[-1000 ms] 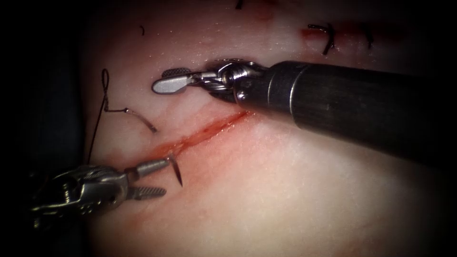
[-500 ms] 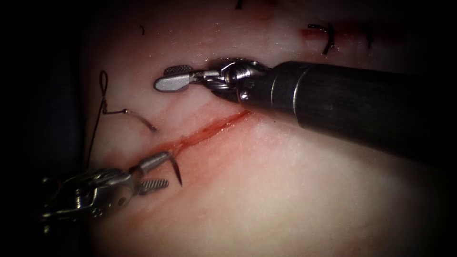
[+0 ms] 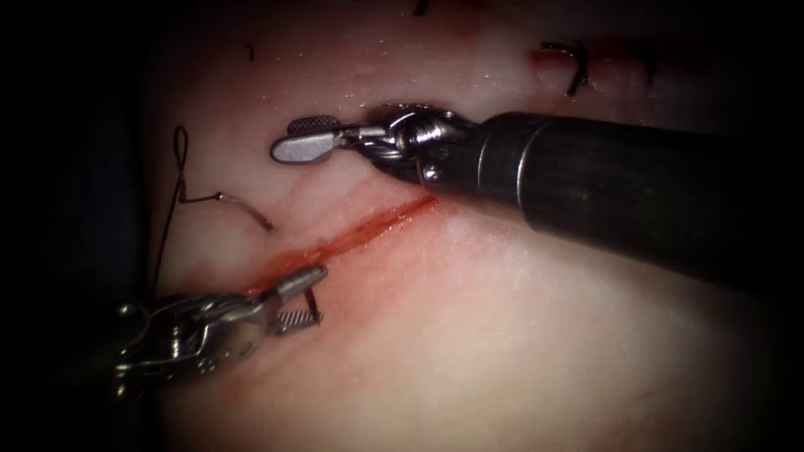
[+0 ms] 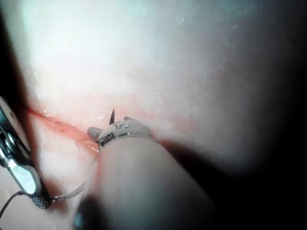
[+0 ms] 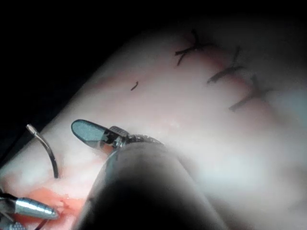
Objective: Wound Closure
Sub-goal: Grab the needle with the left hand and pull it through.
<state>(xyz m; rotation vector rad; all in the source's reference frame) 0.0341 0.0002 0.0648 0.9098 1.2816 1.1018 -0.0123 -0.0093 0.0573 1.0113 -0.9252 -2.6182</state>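
The needle (image 3: 311, 303) sits in the tissue (image 3: 502, 335), passed under the cut (image 3: 360, 233). Its tail end stands clear on the upper left side, with the thread (image 3: 172, 209) running from it. Its point end stands out on the lower right side of the cut.

The left tool (image 3: 300, 300) has its jaws spread around the exposed point end. Whether they touch it cannot be told, and it holds nothing firmly.

The right tool (image 3: 303, 138) lies above the cut, well apart from the needle. Its jaws are parted and hold nothing.

Finished stitches (image 3: 574, 63) lie at the far end, with red fluid along the cut.

Judgement: the needle is thin, stiff, smooth steel, light and prone to swivel in a grip. Best held just behind the point, square across the jaws, never on the tip. The tissue looks soft and may tear if levered.
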